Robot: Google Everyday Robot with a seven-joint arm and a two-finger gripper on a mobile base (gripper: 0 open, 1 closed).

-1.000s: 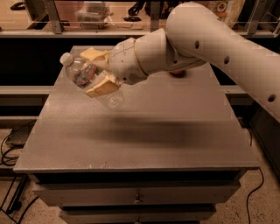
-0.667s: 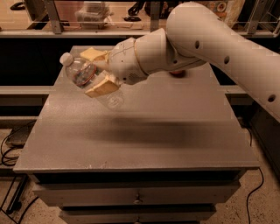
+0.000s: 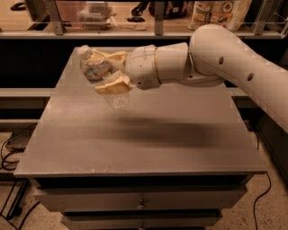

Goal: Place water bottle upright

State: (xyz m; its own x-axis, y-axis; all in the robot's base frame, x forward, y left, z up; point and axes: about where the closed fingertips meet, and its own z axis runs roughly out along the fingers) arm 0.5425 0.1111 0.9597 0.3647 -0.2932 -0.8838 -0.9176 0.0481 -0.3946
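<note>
Gripper [image 3: 104, 71] sits upper left of centre, at the end of the white arm [image 3: 216, 58] that comes in from the right edge and runs across the upper half of the frame. Its two tan fingers [image 3: 112, 85] are pinched on the water bottle [image 3: 99, 74], one finger above and one below, w/ the bottle's mid section showing between them.

Bottle is tilted, not upright. The white cap [image 3: 83, 50] points to the upper left, and the clear ribbed base end pokes out lower right, below the lower finger. The coloured label band [image 3: 93, 68] shows near the neck, btwn the fingers. Bottle looks held off the table [image 3: 135, 148], over its upper left part. The base end doesn't touch the top.

Table is grey w/ a flat top and fills the middle of the frame. A long dark shadow [image 3: 180, 132] lies across it, right of centre and under the arm. A drawer w/ a small handle [image 3: 141, 205] is at bottom centre.

Behind, along the top edge, is a shelf [image 3: 135, 32] w/ a printed bag [image 3: 220, 11] at upper right and a clear container [image 3: 94, 11] at upper left. Cables [image 3: 11, 152] lie on the floor at the left edge.
</note>
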